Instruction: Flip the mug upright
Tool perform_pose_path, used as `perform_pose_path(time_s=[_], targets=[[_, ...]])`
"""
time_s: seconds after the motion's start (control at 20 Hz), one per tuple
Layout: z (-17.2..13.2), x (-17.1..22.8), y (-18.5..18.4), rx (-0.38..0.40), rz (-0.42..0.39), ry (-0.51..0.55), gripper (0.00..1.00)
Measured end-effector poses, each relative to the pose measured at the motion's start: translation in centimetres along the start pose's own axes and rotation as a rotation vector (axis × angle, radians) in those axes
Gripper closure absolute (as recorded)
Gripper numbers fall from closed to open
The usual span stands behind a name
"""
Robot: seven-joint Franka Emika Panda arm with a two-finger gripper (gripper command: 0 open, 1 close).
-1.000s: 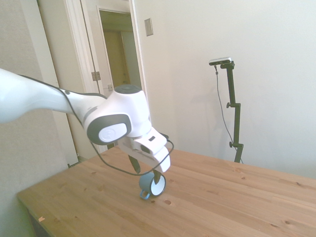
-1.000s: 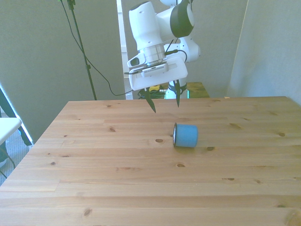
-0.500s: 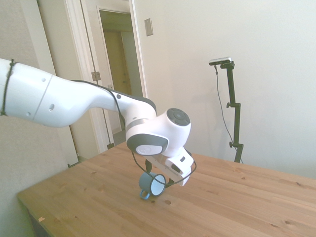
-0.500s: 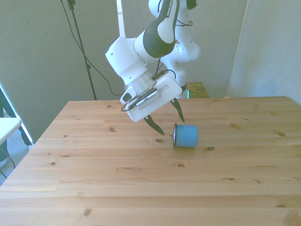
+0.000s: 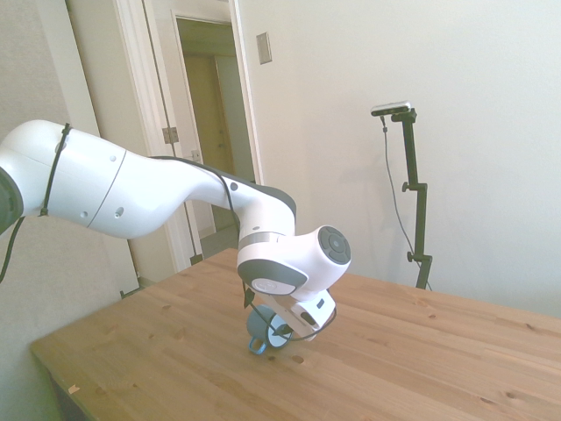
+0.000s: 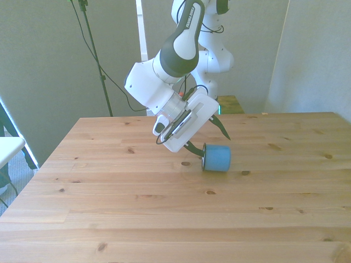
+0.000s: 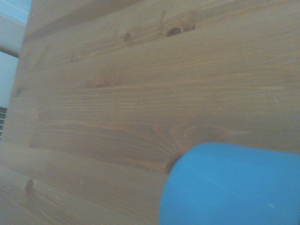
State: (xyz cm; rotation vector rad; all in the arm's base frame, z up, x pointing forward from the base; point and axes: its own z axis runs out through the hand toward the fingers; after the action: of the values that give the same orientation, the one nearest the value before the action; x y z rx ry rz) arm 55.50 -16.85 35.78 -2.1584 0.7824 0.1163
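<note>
While on its side, mug (image 6: 216, 158): axis left-right, mouth toward front view's left; gripper (image 6: 208, 138) spread wide, straddling rim.

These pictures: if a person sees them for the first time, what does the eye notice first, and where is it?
First comes the big white arm, bent down low over the wooden table. Its gripper is open, tilted, and placed at the mouth of the small light-blue mug. The mug lies on its side near the table's middle, its opening toward the front view's left; it is the only loose thing on the wood.
</note>
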Motion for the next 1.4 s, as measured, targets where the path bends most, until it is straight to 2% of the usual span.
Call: perform_pose_path(time_s=[0.45,0.8,1.2,1.25,1.4], targets=[[1.0,1.6,-1.0,0.005,-0.016,-0.041,0.0],[2.1,4.0,0.5,0.059,0.001,-0.129,0.0],[2.0,3.8,0.4,0.096,-0.005,-0.177,0.0],[2.1,3.7,0.3,0.097,-0.007,-0.18,1.0],[2.4,3.6,0.0,0.104,-0.011,-0.194,1.0]])
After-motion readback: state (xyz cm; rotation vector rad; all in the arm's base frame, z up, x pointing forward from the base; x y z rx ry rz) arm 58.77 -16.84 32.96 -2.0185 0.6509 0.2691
